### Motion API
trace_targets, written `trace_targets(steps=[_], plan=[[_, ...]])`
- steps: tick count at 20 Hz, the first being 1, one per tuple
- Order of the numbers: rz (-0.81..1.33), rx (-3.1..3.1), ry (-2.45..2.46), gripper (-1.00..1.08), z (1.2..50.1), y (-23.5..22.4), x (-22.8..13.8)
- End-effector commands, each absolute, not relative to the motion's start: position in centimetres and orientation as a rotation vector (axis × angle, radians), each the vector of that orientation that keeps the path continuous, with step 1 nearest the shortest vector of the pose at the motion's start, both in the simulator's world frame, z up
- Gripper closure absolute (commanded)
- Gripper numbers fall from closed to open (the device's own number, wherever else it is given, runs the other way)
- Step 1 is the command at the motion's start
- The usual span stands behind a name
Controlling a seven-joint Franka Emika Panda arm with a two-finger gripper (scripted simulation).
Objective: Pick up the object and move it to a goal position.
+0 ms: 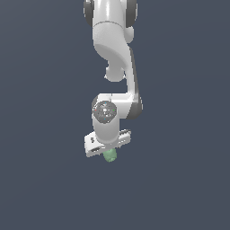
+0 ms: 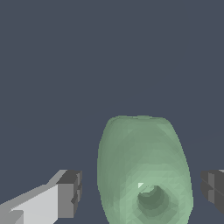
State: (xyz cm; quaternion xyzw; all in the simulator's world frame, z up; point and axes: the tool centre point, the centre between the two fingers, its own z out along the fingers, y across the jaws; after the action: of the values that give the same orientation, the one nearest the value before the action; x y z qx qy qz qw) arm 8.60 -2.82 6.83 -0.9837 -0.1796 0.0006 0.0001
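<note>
The object [image 1: 110, 156] is a small pale green lumpy blob that peeks out just under the white hand in the exterior view. In the wrist view the object [image 2: 144, 166] fills the space between the fingers and shows a round dimple. My gripper [image 1: 108, 150] is right over it, with one dark fingertip [image 2: 70, 192] on one side and the other fingertip [image 2: 213, 189] on the opposite side. My gripper [image 2: 142, 192] is open: a narrow gap shows between the blob and each fingertip. The upper part of the object is hidden by the hand in the exterior view.
The white arm [image 1: 114, 49] comes down from the top of the exterior view. A plain dark blue-grey surface [image 1: 45, 134] lies all around; no other object shows.
</note>
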Motion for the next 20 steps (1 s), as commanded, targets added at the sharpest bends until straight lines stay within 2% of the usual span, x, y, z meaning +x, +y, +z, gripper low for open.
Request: trace_targets(steps=[1, 6, 7, 20], plan=[[0.0, -3.09, -0.566, -0.92, 5.97, -2.8, 8.63], [0.0, -3.09, -0.566, -0.92, 5.88, -2.81, 8.78], [0.0, -3.09, -0.566, 1.08, 5.88, -2.81, 8.78], [0.0, -3.09, -0.566, 1.08, 5.94, -2.57, 8.67]])
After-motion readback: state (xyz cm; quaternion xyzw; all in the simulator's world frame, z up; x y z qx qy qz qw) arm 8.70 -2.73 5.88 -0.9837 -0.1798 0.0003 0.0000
